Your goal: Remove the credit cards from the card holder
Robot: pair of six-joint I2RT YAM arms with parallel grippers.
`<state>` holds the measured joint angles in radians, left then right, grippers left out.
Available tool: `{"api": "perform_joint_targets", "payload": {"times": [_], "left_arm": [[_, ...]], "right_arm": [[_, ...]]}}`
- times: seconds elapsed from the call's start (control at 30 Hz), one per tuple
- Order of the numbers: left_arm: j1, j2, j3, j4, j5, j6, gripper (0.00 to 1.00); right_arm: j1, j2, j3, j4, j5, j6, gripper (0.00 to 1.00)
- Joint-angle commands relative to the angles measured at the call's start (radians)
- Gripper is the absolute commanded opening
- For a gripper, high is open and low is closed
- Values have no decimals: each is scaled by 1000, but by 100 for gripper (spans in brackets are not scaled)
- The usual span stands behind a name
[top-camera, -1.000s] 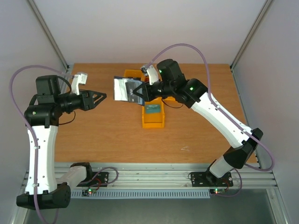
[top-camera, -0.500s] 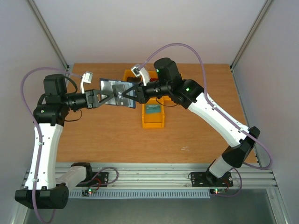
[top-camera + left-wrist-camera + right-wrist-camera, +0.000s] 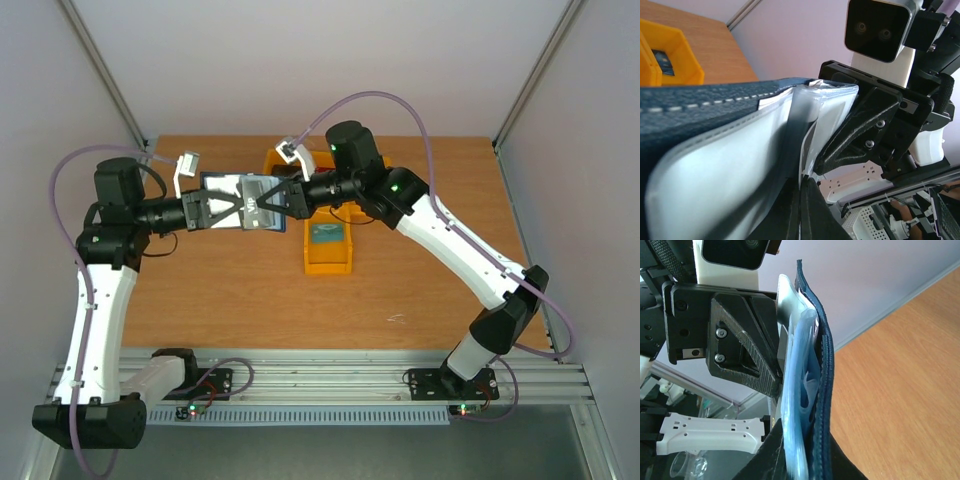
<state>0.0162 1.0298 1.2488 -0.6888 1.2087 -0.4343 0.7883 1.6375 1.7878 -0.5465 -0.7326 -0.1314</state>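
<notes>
The card holder [image 3: 224, 189] hangs open above the table between both grippers, navy outside, pale sleeves inside. A dark slate-blue credit card [image 3: 257, 190] with white lettering shows at its right half. My right gripper [image 3: 281, 198] is shut on the holder's right edge; in the right wrist view its jaws [image 3: 805, 460] pinch the navy cover [image 3: 825, 390] and the blue sleeves. My left gripper [image 3: 240, 204] reaches in from the left. In the left wrist view its fingers [image 3: 803, 187] are shut on a thin pale card edge among the sleeves, beside the navy cover [image 3: 715, 102].
A yellow bin [image 3: 328, 262] stands on the table right of the holder with a dark card [image 3: 325, 234] in it; it also shows in the left wrist view [image 3: 685, 60]. A second yellow bin [image 3: 283, 158] stands behind. Grey walls enclose the wooden table [image 3: 420, 280].
The right gripper carried the holder left, off the bins. The left gripper swung right to meet it and closed on a thin edge inside the holder.
</notes>
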Motion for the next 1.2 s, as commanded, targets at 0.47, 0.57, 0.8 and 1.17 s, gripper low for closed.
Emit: {"api": "perform_joint_targets", "payload": {"times": [0.47,0.57,0.8,1.17], "left_arm": [[4,-16,36,-89,-28,115,0],[7,-15,50,-121,-44,160,0],[26,0,124,-260,-166,313,0],[27,105,142,-356,-426,454,0]], "right_arm": [[-31,-111,-99,68,-65,20,15],[-31,-113,-100,61,-62,19,1],[-92,-141,-112,-30,0,2,1],[-362,-214,-158,-244,148,-59,1]]}}
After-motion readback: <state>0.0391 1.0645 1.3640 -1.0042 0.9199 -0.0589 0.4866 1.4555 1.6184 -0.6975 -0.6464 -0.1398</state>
